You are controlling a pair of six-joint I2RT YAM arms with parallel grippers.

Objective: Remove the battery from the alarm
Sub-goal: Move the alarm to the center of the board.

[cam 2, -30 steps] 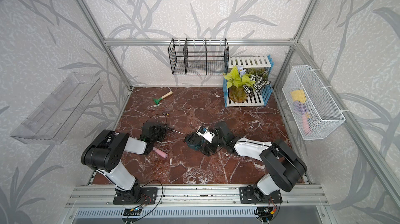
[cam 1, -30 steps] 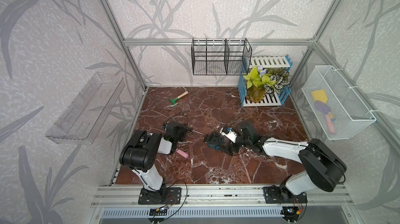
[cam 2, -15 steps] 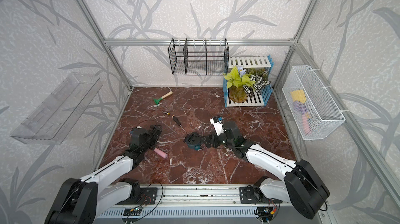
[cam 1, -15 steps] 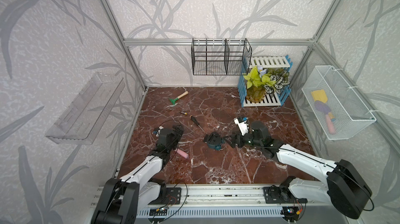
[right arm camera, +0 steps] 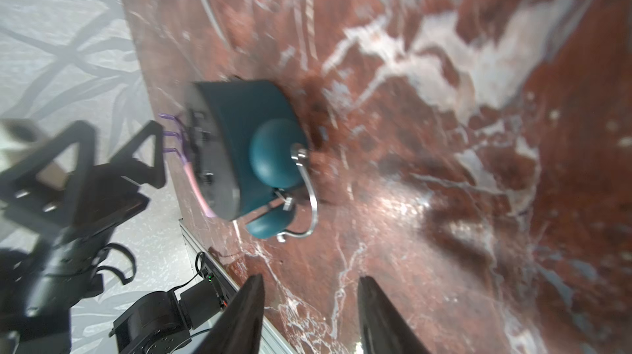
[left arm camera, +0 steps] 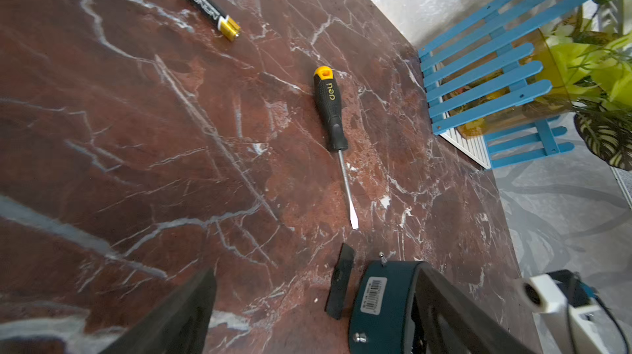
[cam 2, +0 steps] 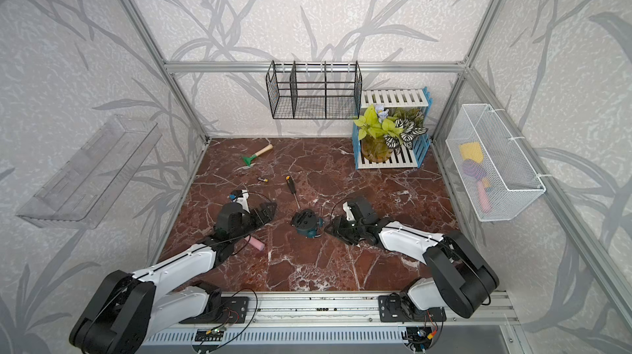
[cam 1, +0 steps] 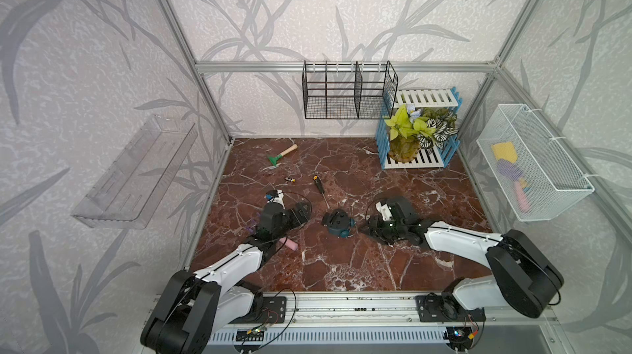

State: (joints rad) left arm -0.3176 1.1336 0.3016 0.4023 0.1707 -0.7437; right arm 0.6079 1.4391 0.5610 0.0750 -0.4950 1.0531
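- Battery, a small black cylinder with a gold end (left arm camera: 209, 8): lies loose on the red-brown marble tabletop (left arm camera: 136, 164), well apart from the dark-teal twin-bell alarm (left arm camera: 393, 321). Its white lettering is too skewed to read.
- Alarm: lies dial-down between the left gripper (cam 1: 301, 214) and the right gripper (right arm camera: 309, 284), dark back up, so the dial is hidden. A white barcode label (left arm camera: 373, 294) sits on its side; the digits are too small to read.
- Black-handled screwdriver with a yellow cap (left arm camera: 330, 109): handle marked "deli"; lies between battery and alarm.
- Flat black rectangular piece (left arm camera: 340, 282): just beside the alarm.
- Left gripper: jaws wide, holding nothing.
- Right gripper: jaws part-way apart, nothing between them. The right wrist view is blurred.
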